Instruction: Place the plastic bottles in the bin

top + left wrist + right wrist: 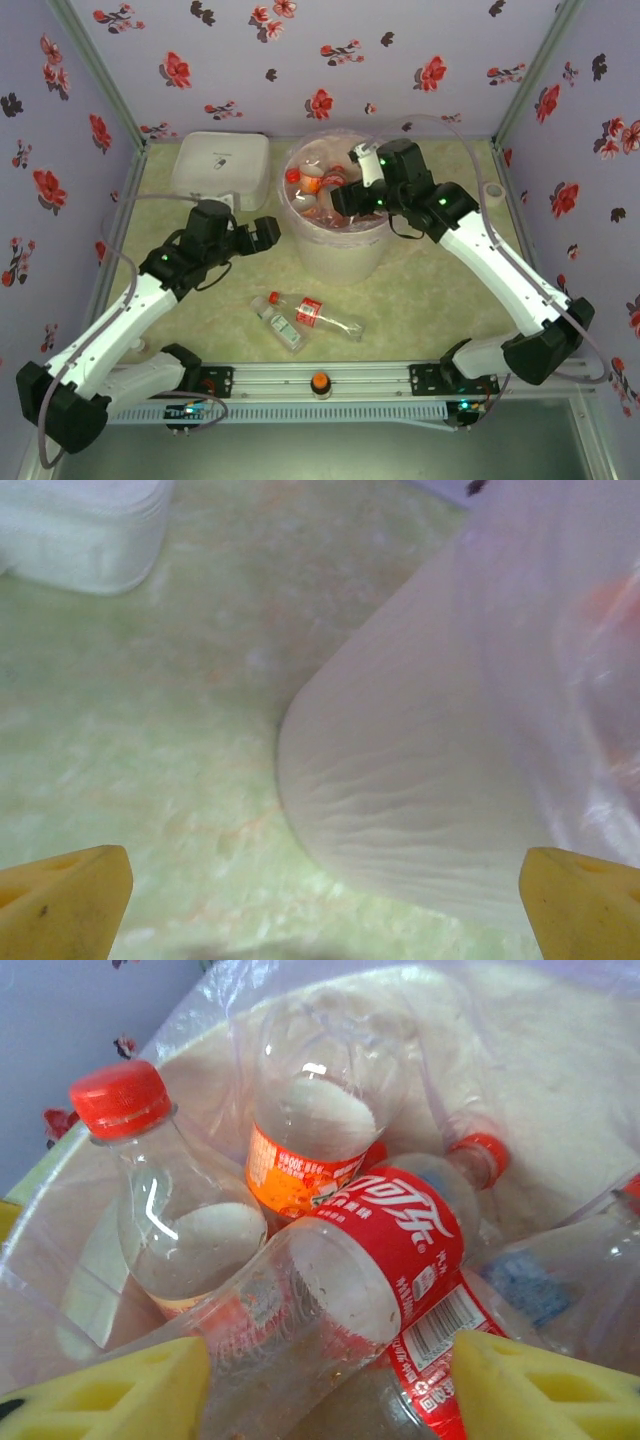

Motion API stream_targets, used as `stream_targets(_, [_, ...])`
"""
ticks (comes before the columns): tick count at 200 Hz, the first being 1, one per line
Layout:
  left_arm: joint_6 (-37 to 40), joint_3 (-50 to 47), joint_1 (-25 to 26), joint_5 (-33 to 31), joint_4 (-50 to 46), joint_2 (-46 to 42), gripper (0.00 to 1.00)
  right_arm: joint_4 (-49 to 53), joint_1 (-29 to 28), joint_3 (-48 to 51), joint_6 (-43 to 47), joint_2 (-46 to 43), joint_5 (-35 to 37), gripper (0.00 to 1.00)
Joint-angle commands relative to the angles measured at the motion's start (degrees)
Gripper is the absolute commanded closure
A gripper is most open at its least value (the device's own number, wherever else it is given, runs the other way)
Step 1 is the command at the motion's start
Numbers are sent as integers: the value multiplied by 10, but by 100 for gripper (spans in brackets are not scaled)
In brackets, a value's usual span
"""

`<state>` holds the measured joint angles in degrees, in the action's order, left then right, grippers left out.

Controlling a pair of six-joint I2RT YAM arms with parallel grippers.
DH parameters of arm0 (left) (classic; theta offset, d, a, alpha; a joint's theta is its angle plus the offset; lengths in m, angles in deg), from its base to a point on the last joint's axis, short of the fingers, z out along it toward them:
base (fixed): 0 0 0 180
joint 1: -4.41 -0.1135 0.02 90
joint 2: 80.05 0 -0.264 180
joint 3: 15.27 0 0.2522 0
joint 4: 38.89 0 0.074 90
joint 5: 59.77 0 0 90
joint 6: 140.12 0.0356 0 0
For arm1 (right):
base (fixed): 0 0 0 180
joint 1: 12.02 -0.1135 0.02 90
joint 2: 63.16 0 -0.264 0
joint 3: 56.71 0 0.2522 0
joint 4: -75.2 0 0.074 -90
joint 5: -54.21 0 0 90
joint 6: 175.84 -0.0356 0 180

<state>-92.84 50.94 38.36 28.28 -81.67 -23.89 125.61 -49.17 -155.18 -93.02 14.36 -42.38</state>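
The bin (340, 255) stands at the middle back of the table, a pink bag lining it and several plastic bottles (318, 186) piled inside. My right gripper (345, 200) hangs open just over that pile. In the right wrist view a red-labelled bottle (400, 1230) lies between the wide-apart yellow fingers (540, 1390), beside an orange-labelled bottle (310, 1140) and a red-capped one (170, 1210). Two bottles lie on the table in front of the bin: a red-labelled one (318, 315) and a green-labelled one (280, 328). My left gripper (262, 232) is open and holds nothing, just left of the bin wall (420, 810).
A white lidded box (220, 168) sits at the back left, also in the left wrist view as the white box (80, 530). An orange knob (319, 381) sits on the front rail. Flowered walls close in three sides.
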Motion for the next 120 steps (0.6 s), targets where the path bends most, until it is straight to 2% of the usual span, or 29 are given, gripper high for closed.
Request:
stream_targets(1, [-127, -5, 10, -36, -126, -38, 0, -36, 0, -11, 7, -39, 45, 29])
stream_targets(18, [-224, -46, 27, -36, -167, -62, 0, -68, 5, 16, -1, -58, 70, 23])
stream_targets(44, [-308, -99, 69, -36, -198, -89, 0, -101, 10, 55, -16, -89, 104, 16])
stream_targets(58, [-353, -115, 109, -38, -193, -95, 0, -108, 14, 71, -18, -108, 122, 15])
stream_targets(77, [-420, -132, 175, -40, -158, -86, 0, -105, 24, 89, -20, -133, 152, 14])
stream_targets(92, [-470, -153, 233, -40, -96, -67, 0, -107, 38, 108, -25, -154, 164, 14])
stream_targets(120, [-532, -176, 307, -40, -5, 9, 0, -105, 63, 132, -34, -181, 166, 14])
